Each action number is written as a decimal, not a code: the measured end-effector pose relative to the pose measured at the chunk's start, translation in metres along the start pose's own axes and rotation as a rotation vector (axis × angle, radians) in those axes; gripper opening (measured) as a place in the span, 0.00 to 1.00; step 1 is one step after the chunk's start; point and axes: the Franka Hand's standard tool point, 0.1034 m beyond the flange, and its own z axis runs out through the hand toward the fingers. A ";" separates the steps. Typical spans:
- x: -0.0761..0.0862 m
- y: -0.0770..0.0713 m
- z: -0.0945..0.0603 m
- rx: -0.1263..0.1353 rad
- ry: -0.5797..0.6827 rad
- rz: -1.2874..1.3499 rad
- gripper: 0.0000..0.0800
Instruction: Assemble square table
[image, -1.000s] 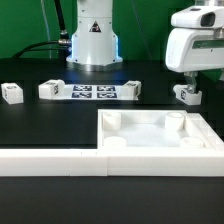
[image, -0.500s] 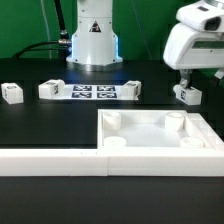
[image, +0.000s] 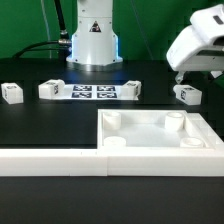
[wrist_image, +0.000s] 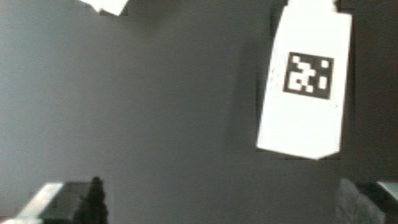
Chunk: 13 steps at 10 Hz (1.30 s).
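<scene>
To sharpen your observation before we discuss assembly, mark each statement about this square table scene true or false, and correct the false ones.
1. The gripper is open and holds nothing. True.
2. The square tabletop has a leg fitted to it. False: all four legs lie loose on the black table, outside the tabletop.
3. The marker board lies between two legs. True.
4. The leg at the exterior view's far left touches the marker board. False: it lies apart from it, with another leg in between.
5. The leg in the wrist view carries a black-and-white tag. True.
</scene>
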 end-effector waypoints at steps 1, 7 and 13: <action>0.002 -0.009 0.005 -0.008 -0.068 -0.001 0.81; 0.006 -0.025 0.016 0.055 -0.102 0.071 0.81; 0.004 -0.027 0.023 0.054 -0.132 0.065 0.81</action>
